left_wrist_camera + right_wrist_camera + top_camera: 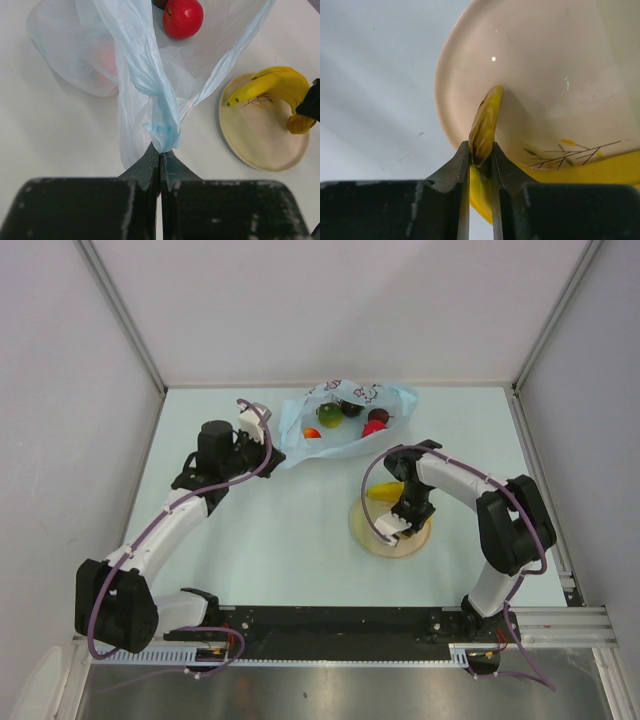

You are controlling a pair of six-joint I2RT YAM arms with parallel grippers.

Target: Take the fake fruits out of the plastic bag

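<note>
The left pincer (pixel 160 156) is clamped on the bag's (pixel 145 75) twisted neck; the right pincer (pixel 481 156) is clamped on the banana's (pixel 487 117) tip.
The bag lies at the far middle of the desk (pixel 260 530), holding the apple (pixel 182 17), a green fruit (pixel 329 416), a maroon fruit (pixel 351 408) and an orange fruit (pixel 312 433) that shows through the film. The banana rests on the plate (pixel 260 145), nearer and right of the bag.

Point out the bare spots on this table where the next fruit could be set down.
Widest free patch: the table between the left arm and the plate. Another lies at the far right, beyond the right arm and beside the bag. Crowded: the plate, where the right gripper holds the banana, and the bag, pinched by the left gripper.
</note>
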